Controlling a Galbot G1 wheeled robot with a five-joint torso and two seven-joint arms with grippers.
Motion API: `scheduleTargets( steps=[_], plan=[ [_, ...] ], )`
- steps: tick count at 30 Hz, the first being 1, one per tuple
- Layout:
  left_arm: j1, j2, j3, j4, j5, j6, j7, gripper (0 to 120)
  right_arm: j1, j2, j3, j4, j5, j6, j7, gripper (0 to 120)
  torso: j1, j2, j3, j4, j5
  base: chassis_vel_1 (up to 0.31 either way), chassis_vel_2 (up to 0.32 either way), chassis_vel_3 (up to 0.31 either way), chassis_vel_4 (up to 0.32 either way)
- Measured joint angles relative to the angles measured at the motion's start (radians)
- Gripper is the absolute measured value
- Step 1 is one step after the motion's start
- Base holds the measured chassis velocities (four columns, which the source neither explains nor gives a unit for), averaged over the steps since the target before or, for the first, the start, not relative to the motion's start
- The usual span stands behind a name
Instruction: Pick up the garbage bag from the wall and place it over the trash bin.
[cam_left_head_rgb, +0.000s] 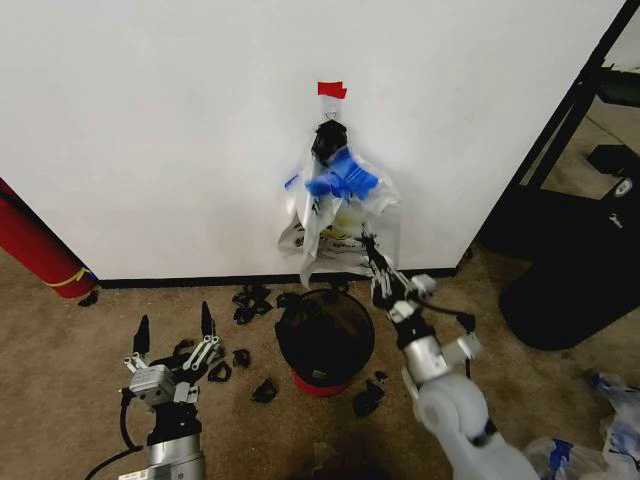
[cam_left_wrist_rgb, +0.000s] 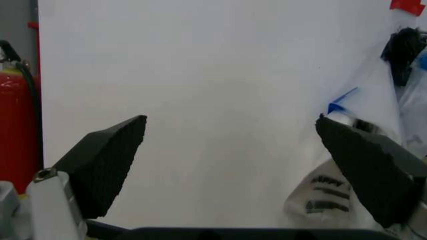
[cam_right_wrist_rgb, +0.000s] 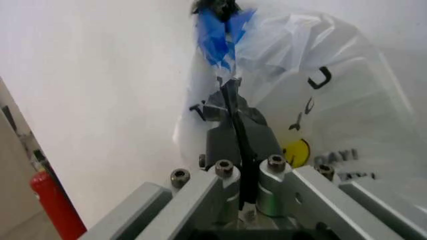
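Observation:
The garbage bag (cam_left_head_rgb: 343, 180), thin translucent plastic with blue patches, hangs on the white wall (cam_left_head_rgb: 150, 120) below a piece of red tape (cam_left_head_rgb: 332, 89); a small black bundle (cam_left_head_rgb: 328, 140) sits at its top. My right gripper (cam_left_head_rgb: 370, 250) reaches up into the bag's lower folds. In the right wrist view this gripper (cam_right_wrist_rgb: 230, 92) is shut, its tips in front of the plastic just under the blue patch (cam_right_wrist_rgb: 217, 30). The trash bin (cam_left_head_rgb: 325, 335), round, black and red-based, stands on the carpet directly below. My left gripper (cam_left_head_rgb: 174, 322) hovers open, low and left of the bin, its dark fingers (cam_left_wrist_rgb: 107, 160) spread wide.
A yellow smiley (cam_right_wrist_rgb: 297, 150) is printed on the garbage bag. Black scraps (cam_left_head_rgb: 250, 300) litter the carpet around the bin. A red fire extinguisher (cam_left_head_rgb: 40, 250) leans at the left. At the right are a black shelf frame (cam_left_head_rgb: 570, 110) and a large black rounded object (cam_left_head_rgb: 570, 290).

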Motion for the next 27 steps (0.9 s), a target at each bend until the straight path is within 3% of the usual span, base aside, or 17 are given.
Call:
scheduleTargets(
  steps=[7,14,22,27],
  plan=[
    [-0.004,0.007,0.016,0.003,-0.001,0.000,0.001,100,-0.143,0.026,0.043,0.041,-0.101,0.106,-0.055,0,0.000,0.000,0.000,0.0001,0.0000,0.000,0.000,0.000,0.000],
    [-0.013,0.021,0.015,0.007,-0.021,-0.001,0.001,100,-0.335,0.080,0.092,0.047,-0.222,0.325,-0.113,0,0.000,0.000,0.000,0.0000,0.0000,0.000,0.000,0.000,0.000],
    [-0.015,0.024,0.015,0.008,-0.031,-0.001,0.002,100,-0.452,0.104,0.100,0.055,-0.224,0.415,-0.118,0,0.000,0.000,0.000,-0.0002,-0.0001,0.000,0.000,0.000,0.000],
    [-0.016,0.025,0.019,0.011,-0.031,-0.002,0.002,100,-0.407,0.108,0.095,0.051,-0.226,0.378,-0.079,0,0.000,0.000,0.000,0.0000,-0.0001,0.000,0.000,0.000,0.000]
  ],
)
